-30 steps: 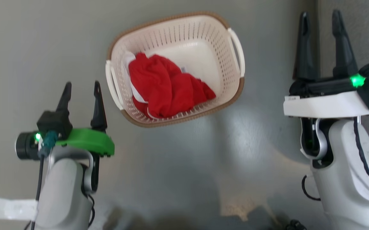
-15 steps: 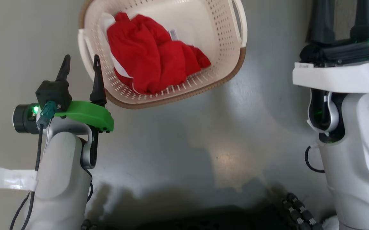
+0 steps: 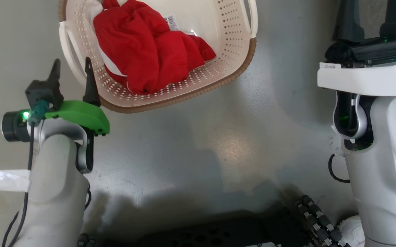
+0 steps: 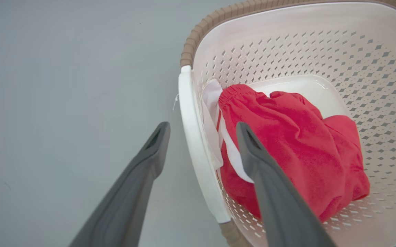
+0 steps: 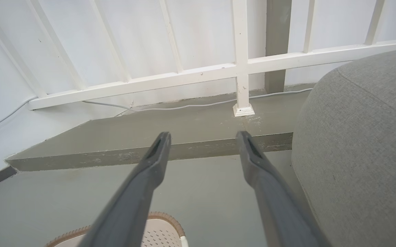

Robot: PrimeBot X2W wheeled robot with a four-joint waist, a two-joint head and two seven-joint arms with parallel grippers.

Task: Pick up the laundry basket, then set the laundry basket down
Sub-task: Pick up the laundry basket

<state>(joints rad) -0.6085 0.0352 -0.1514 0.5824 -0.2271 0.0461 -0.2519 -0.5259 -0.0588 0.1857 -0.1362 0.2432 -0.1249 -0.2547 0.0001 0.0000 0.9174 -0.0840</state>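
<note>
The cream-white perforated plastic laundry basket (image 3: 225,41) with a brown woven-look rim sits on the grey floor (image 3: 191,144), at the top of the head view, left of centre. A crumpled red garment (image 3: 143,51) and a barcode sticker (image 3: 172,22) lie inside. Its white side handle (image 4: 198,164) passes between the spread fingers of the left gripper (image 4: 203,127) — one finger outside the basket, one inside over the red cloth. Whether either finger touches the handle is hard to judge. The right gripper (image 3: 372,17), upper right, is spread and empty — well apart from the basket, near a grey upholstered seat (image 5: 362,137).
</note>
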